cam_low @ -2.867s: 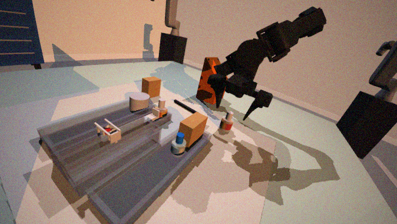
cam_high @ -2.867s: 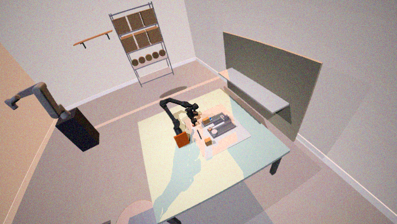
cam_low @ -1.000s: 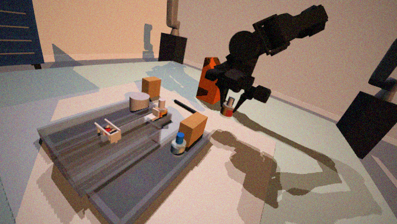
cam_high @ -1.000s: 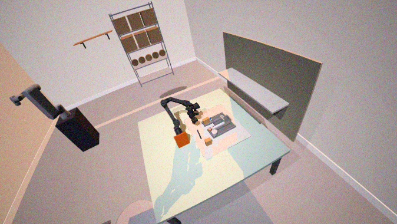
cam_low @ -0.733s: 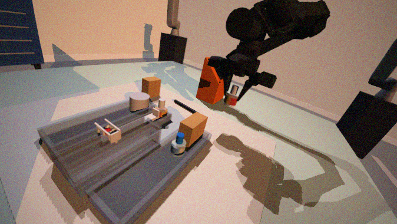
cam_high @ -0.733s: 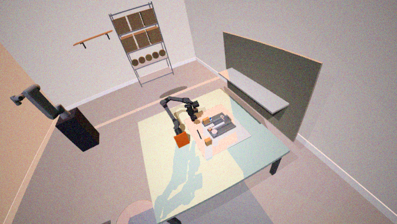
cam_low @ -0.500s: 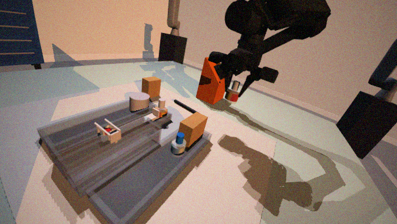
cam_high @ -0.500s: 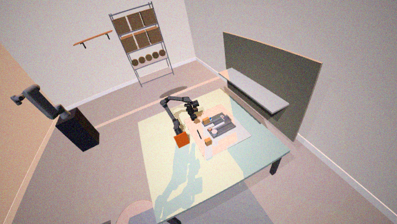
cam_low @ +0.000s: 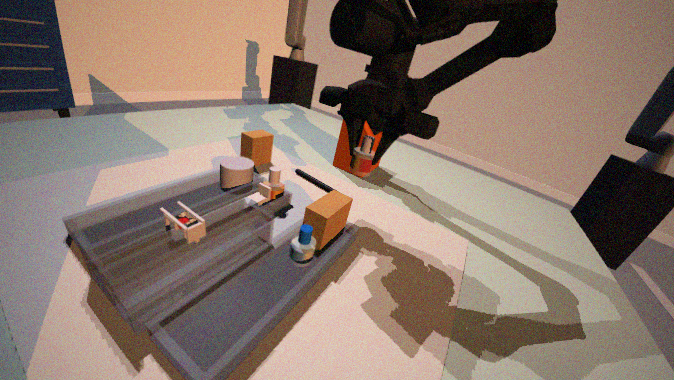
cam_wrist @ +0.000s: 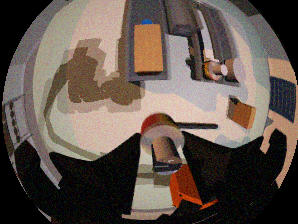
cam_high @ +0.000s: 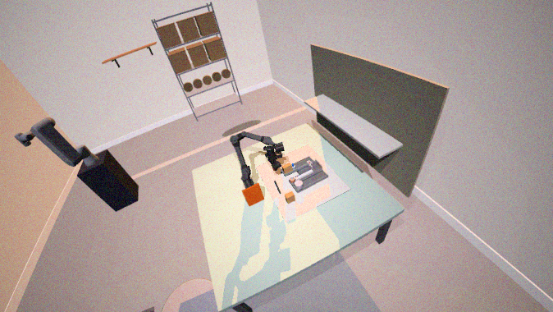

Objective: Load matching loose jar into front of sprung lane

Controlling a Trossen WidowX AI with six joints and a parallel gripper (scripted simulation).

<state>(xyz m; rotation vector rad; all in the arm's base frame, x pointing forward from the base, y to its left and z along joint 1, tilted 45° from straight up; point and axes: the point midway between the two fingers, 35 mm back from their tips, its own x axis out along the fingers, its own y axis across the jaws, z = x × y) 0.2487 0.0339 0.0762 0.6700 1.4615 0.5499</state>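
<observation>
My gripper (cam_high: 277,167) (cam_low: 364,154) (cam_wrist: 160,136) is shut on a jar (cam_low: 363,162) (cam_wrist: 159,124) with a red label and a pale grey cap. It holds the jar tilted above the table, beyond the tray's front end. The grey tray (cam_high: 312,184) (cam_low: 235,300) has several lanes. A jar (cam_low: 275,191) (cam_wrist: 212,71) with an orange label and a pale cap stands near a lane's front end, with a small white plate (cam_low: 258,197) beside it. A pale bracket (cam_low: 196,231) with something red in it sits farther back; its exact form is unclear.
A blue-capped jar (cam_low: 302,248) stands in the outer lane beside a brown block (cam_high: 287,167) (cam_low: 327,215) (cam_wrist: 148,48). A pale cylinder (cam_low: 236,174) (cam_wrist: 235,70) stands across the tray. Another brown block (cam_high: 290,197) (cam_low: 257,148), a black rod (cam_high: 277,187) (cam_low: 313,179) and an orange box (cam_high: 253,195) are nearby.
</observation>
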